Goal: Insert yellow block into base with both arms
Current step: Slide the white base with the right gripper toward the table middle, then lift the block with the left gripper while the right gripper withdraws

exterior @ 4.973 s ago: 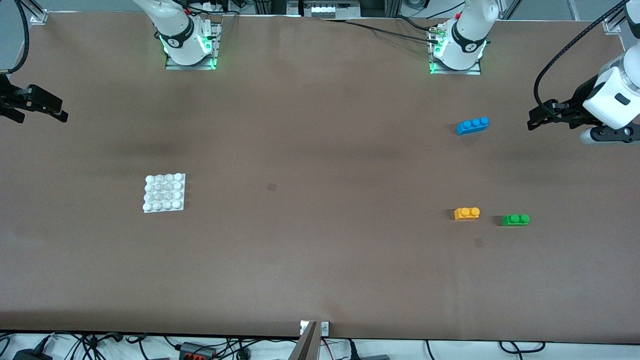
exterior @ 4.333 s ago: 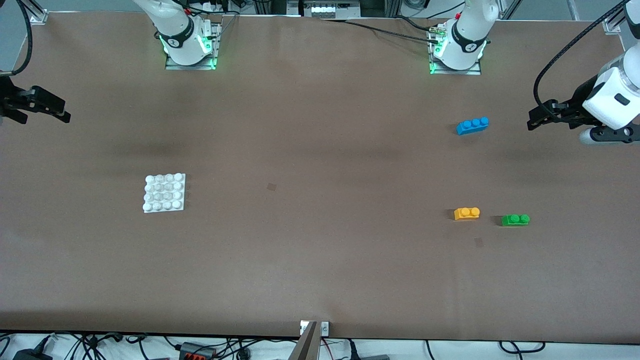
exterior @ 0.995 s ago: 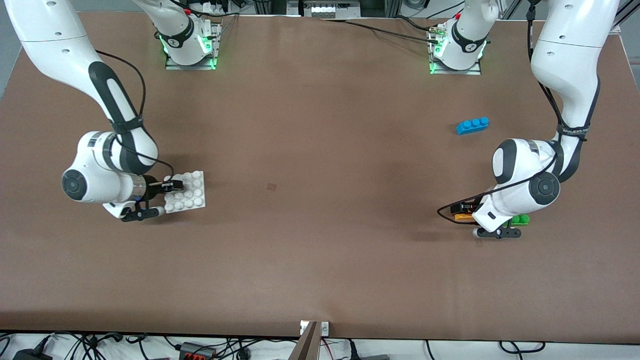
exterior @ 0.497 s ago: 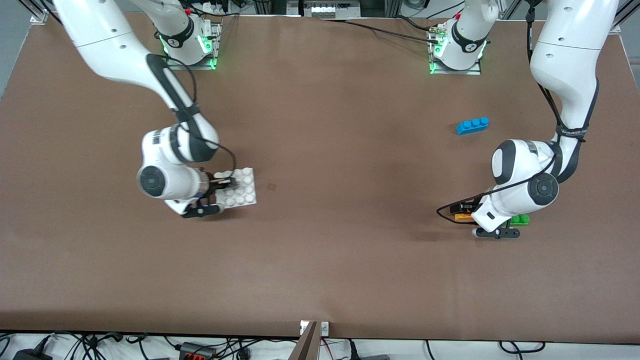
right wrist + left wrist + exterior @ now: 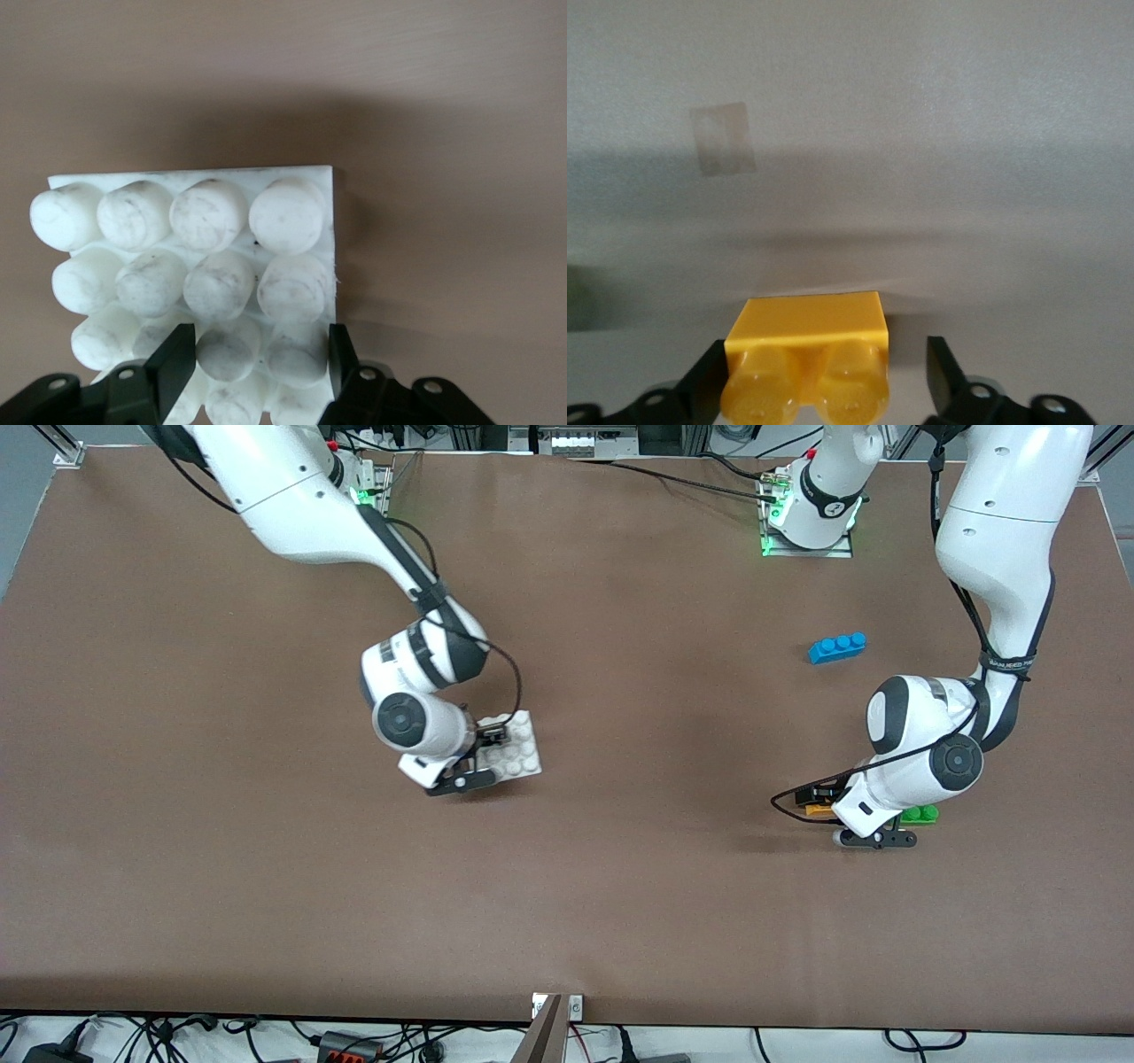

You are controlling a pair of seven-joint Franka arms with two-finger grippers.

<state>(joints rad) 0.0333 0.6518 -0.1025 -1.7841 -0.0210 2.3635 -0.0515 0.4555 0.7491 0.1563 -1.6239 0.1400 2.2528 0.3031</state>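
The yellow block [image 5: 815, 810] lies on the table toward the left arm's end, mostly hidden under the left arm's wrist. In the left wrist view the yellow block [image 5: 806, 328] sits between the fingers of my left gripper [image 5: 819, 385]. One finger touches it and the other finger [image 5: 939, 376] stands apart, so my left gripper [image 5: 819, 801] is open around it. My right gripper [image 5: 487, 744] is shut on the white base [image 5: 521, 751] and holds it over the table's middle. In the right wrist view my right gripper [image 5: 257, 354] clamps the base [image 5: 204, 257] across two rows of studs.
A green brick [image 5: 923, 813] lies right beside the left arm's wrist, toward the left arm's end. A blue three-stud brick [image 5: 837, 646] lies farther from the front camera. A small tape mark [image 5: 849, 855] is on the table near the yellow block.
My right gripper has carried the base from the right arm's end toward the table's middle. My left gripper has stayed at the yellow block. Five seconds ago both arms were out at the table's ends.
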